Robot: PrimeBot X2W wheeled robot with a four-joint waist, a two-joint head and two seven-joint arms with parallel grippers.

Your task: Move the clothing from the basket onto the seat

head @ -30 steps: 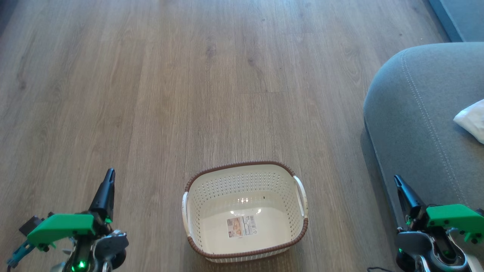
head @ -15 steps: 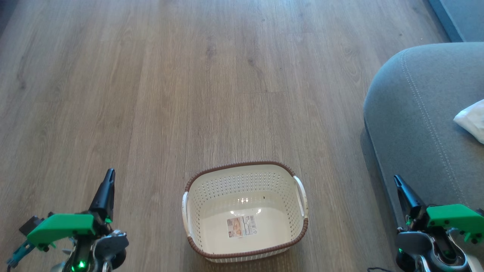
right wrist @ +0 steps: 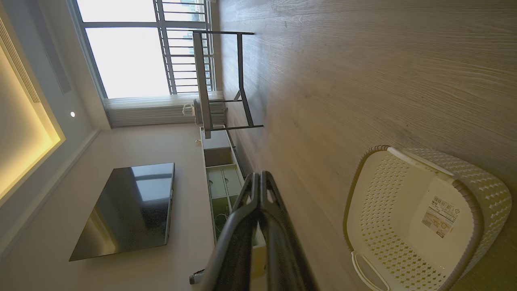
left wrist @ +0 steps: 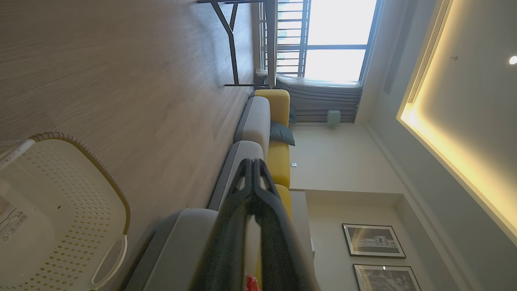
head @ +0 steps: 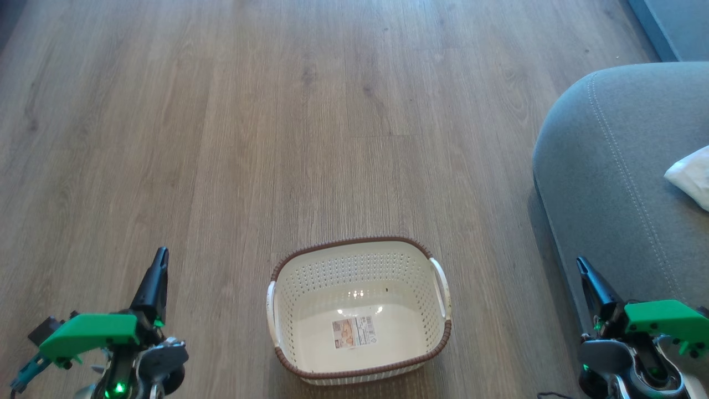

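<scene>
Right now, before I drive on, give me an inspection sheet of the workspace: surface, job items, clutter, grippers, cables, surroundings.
surface: wooden floor, plank pattern.
basket: upright, no clothing inside, just a label sticker.
seat: right of the basket; a white fabric piece lies on it, cut by the view's edge.
clothing: red sliver at the left wrist view's bottom edge; otherwise nothing seen.
clutter: nothing seen.
left gripper: shut, holding nothing.
right gripper: shut, holding nothing.
cables: thin dark line on floor near right gripper, possibly a cable.
surroundings: television, window, framed pictures.
</scene>
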